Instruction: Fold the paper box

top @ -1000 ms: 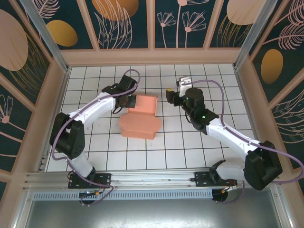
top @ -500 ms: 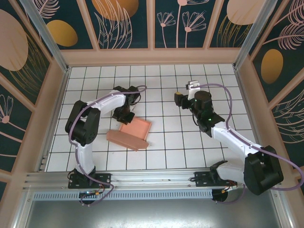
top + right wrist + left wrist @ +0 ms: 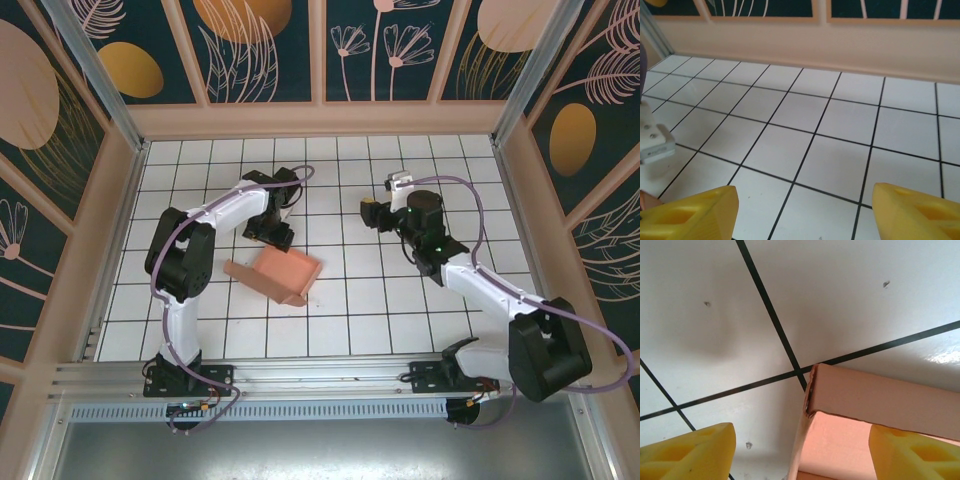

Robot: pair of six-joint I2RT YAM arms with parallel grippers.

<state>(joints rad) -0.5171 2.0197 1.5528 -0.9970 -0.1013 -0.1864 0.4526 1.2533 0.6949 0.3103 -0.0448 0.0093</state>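
The salmon-pink paper box point(image 3: 283, 271) lies partly folded on the tiled floor left of centre, with raised walls and one flap sticking out to the lower left. My left gripper point(image 3: 271, 234) hovers at its far edge. In the left wrist view its yellow fingers point(image 3: 690, 452) stand wide apart, and a corner of the paper box point(image 3: 875, 400) rises between them, untouched by the left finger. My right gripper point(image 3: 372, 210) hangs open over bare tiles to the right of the box. Only floor shows between its yellow fingers point(image 3: 690, 212).
Low salmon walls point(image 3: 320, 118) ring the white tiled floor point(image 3: 400, 300). A metal rail point(image 3: 300, 375) runs along the near edge by both arm bases. Part of the left arm's white housing point(image 3: 652, 142) shows at the left of the right wrist view.
My left gripper has gone from shut on the box to open and has let it go. The box moved toward the near left and now rests on the floor. The right arm shifted slightly.
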